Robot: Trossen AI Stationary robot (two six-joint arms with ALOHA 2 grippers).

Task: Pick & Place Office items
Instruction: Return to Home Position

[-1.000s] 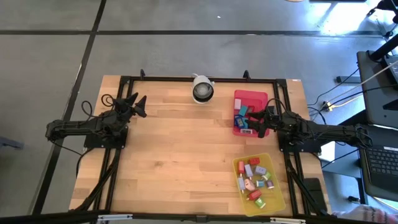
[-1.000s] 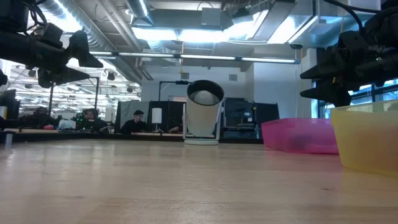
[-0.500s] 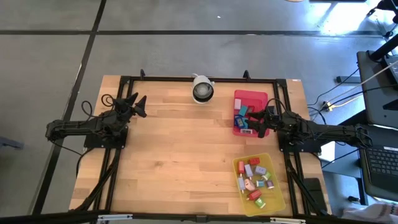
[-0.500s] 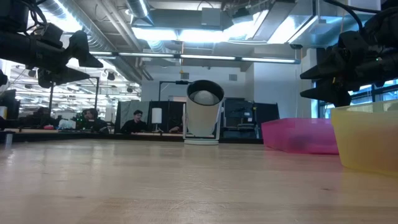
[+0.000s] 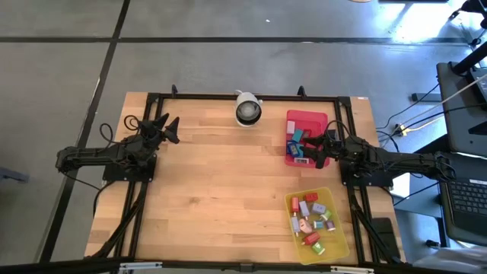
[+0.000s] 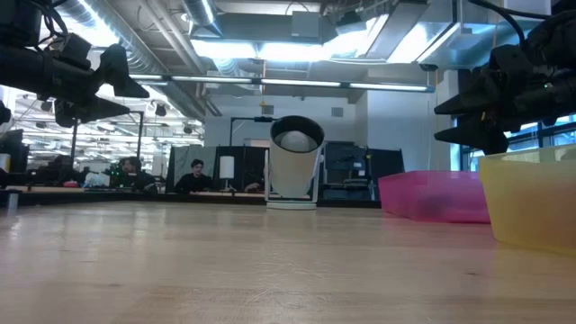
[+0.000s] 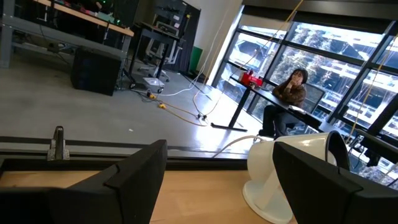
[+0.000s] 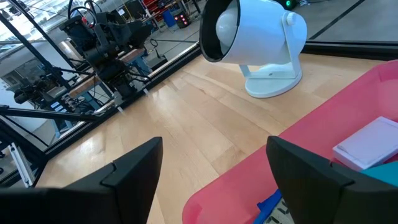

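Homing well means each arm folding back clear above the bench (image 5: pixel 221 190): the left gripper (image 5: pixel 169 129) by the left edge and the right gripper (image 5: pixel 312 150) over the red tray (image 5: pixel 308 120) both gape, empty. The yellow tray (image 5: pixel 342 242), at a right-edge corner, holds most office items (image 5: pixel 310 217); the red tray holds a few

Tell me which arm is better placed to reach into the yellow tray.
Right. The right gripper, open, hangs at the red tray, on the yellow tray's side of the table; the left gripper is far across.
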